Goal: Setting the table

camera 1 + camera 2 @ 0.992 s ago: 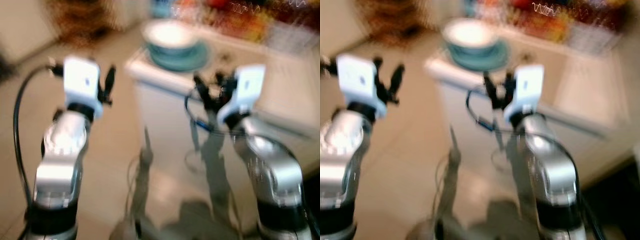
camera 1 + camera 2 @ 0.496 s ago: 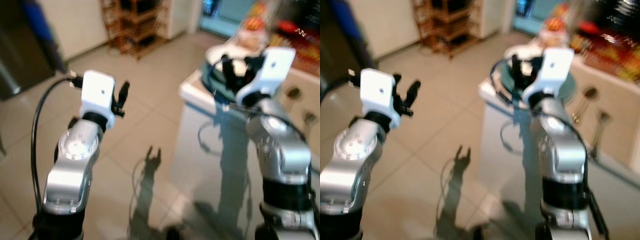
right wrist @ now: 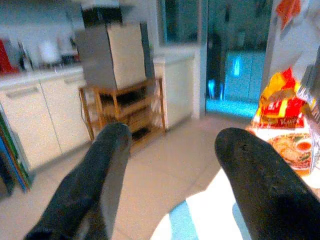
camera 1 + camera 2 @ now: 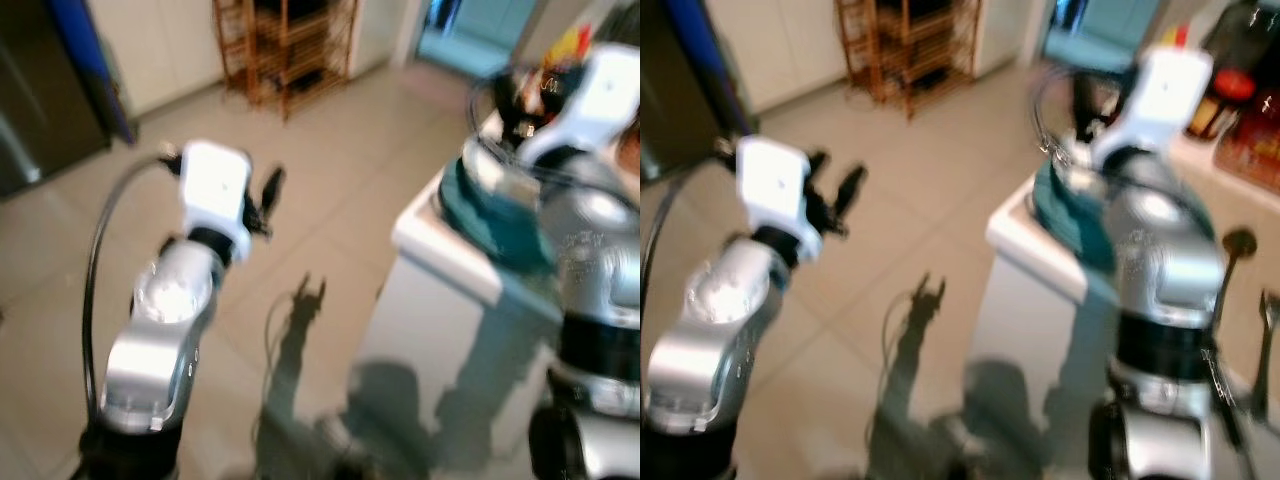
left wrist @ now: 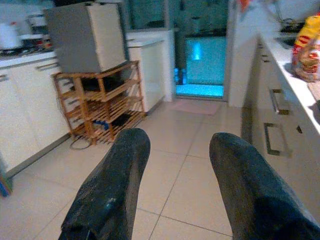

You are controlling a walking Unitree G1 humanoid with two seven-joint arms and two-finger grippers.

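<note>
Left eye view, catalogued left to right from my station.

Item: left gripper, raised over the tiled floor, fingers apart and holding nothing. The left wrist view confirms the gap between its two fingers.

Item: wooden shelf rack against the far wall, with a dark appliance sitting on top of it.

Item: white worktop, its near corner reaching toward me on my right side.

Item: teal plate with a bowl on it, near that corner of the worktop. The blur keeps me from making out the bowl clearly.

Item: right gripper, held above the plate and bowl, fingers apart with nothing between them. In the right wrist view its fingers look past the worktop's pale edge.

Item: spoon and fork lying on the worktop further to my right, handles running roughly toward me.

Item: snack packet and bottles at the back of the worktop.

Key relation: the plate and bowl lie directly below the right gripper; the left gripper is well apart, out over the floor. I judge the right arm the one placed to lift them.
</note>
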